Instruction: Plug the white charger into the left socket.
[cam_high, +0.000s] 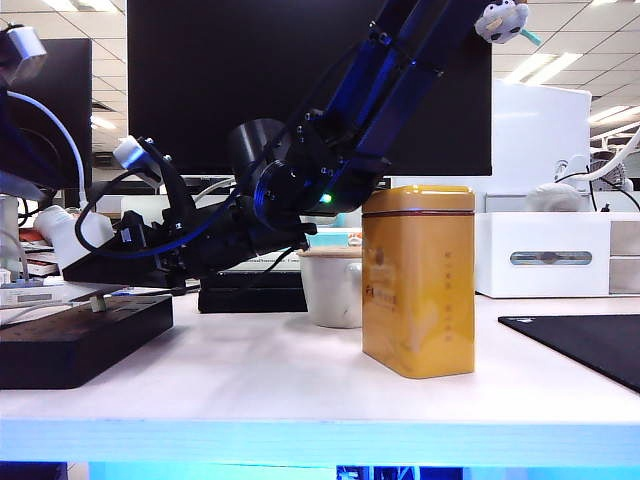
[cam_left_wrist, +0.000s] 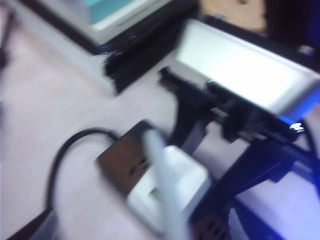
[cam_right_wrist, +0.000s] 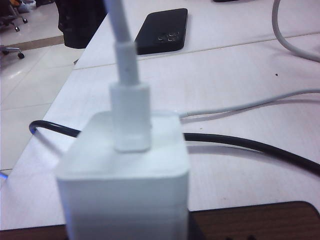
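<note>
Clamping charger upright onto power strip, lower centre, with right gripper, probably for pressing home; left gripper fully spread, at far left edge.

The right arm is seen coming down from the upper right and reaching across the middle to the left side. Its wrist is bent low and the right gripper is held just above table level. The set of its jaws cannot be made out. Only a part of the left arm is seen, raised at the far left edge. The left gripper is spread wide, with nothing held.
</note>
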